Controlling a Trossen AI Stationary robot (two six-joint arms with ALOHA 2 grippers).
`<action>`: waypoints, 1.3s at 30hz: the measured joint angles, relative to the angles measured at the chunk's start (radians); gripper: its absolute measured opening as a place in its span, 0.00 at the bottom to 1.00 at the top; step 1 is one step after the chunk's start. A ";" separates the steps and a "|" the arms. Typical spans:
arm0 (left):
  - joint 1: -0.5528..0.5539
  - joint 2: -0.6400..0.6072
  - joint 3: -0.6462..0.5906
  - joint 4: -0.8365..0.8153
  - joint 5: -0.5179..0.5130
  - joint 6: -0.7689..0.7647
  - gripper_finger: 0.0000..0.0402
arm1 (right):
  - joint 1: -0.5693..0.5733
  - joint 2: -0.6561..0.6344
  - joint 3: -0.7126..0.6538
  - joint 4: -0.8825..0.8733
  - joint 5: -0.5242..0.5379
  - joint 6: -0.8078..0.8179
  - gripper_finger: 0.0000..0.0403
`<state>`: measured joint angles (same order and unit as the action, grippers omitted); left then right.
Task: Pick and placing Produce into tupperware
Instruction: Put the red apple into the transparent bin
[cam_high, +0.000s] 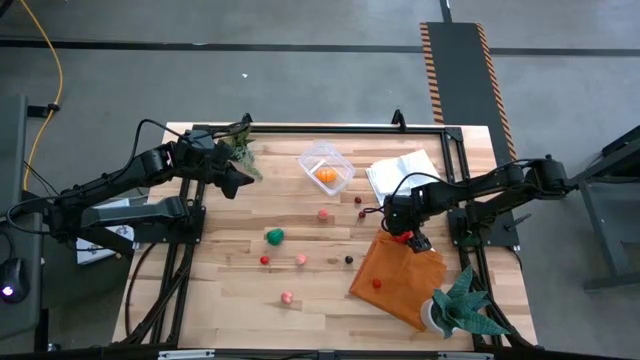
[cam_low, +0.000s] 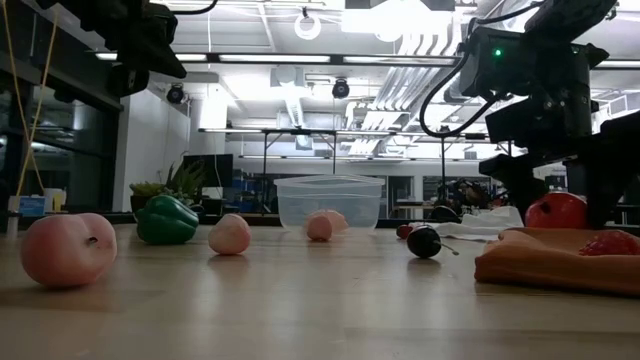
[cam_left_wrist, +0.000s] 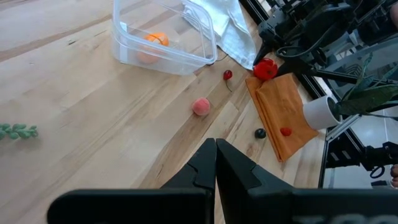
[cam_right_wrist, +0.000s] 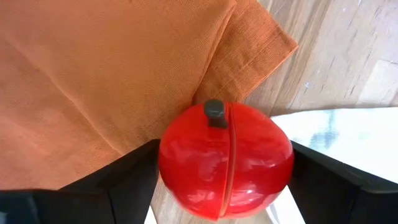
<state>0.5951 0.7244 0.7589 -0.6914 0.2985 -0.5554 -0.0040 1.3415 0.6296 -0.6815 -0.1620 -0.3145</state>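
Right tool closing on red tomato — fingers either side of it, over near corner of orange cloth, beside white cloth. Step in hand: pick under way, carry pending. Next move calls for lift and swing across desk to tupperware, beside white cloth, orange fruit already inside — then release above opening. Left tool closed, empty, waiting far across from orange cloth.

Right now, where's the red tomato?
High view, right side: the red tomato sits between the right gripper's fingers, at the orange cloth's top edge, just below the white cloth.
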 joint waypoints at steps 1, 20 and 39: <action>0.000 0.000 0.000 0.000 0.000 0.000 0.00 | 0.000 0.000 0.000 0.000 0.000 0.000 0.74; 0.000 0.000 0.000 0.000 0.000 0.000 0.00 | 0.000 0.000 0.001 0.001 0.000 0.000 0.67; 0.000 0.000 0.000 0.000 0.000 0.000 0.00 | -0.003 0.000 0.137 -0.050 0.100 -0.009 0.67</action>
<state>0.5953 0.7246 0.7589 -0.6910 0.2981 -0.5556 -0.0067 1.3411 0.7671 -0.7316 -0.0622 -0.3237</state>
